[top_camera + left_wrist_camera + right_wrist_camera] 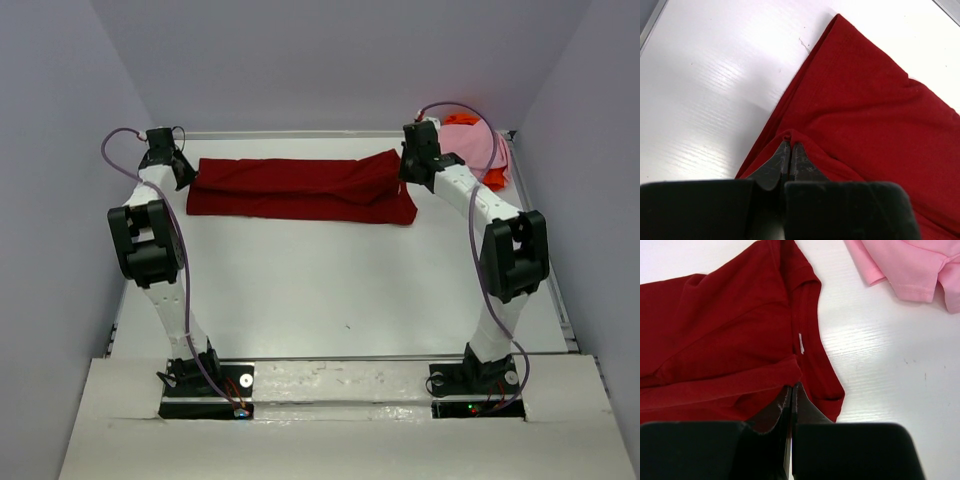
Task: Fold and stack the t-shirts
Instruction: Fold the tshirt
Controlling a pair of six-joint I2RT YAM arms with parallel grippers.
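- Your left gripper (789, 145) is clamped tight. There's a little pucker of the dark red t-shirt (300, 188) bunched right at its fingertips, so it looks like it's got a pinch of cloth.
- From that hand, the red cloth spreads ahead and off to the right. Bare white table (350, 290) sits ahead and to the left of the fingers.
- Your right gripper (791, 386) is closed all the way too, fingers pressed together. The tips sit right on a folded edge of the same shirt, just short of the neckline. Honestly can't tell if any cloth is actually caught between them.
- The neck opening, with a small white tag (801, 344) inside it, is just ahead of the right fingers. The rest of the shirt runs off to their left.
- The red shirt is a long folded band stretched between your two hands, one at each end.
- The light pink t-shirt (910, 265) is ahead and to the right of your right gripper, apart from the red one.
- The bright orange t-shirt (495, 178) pokes out at the edges of the pink one.
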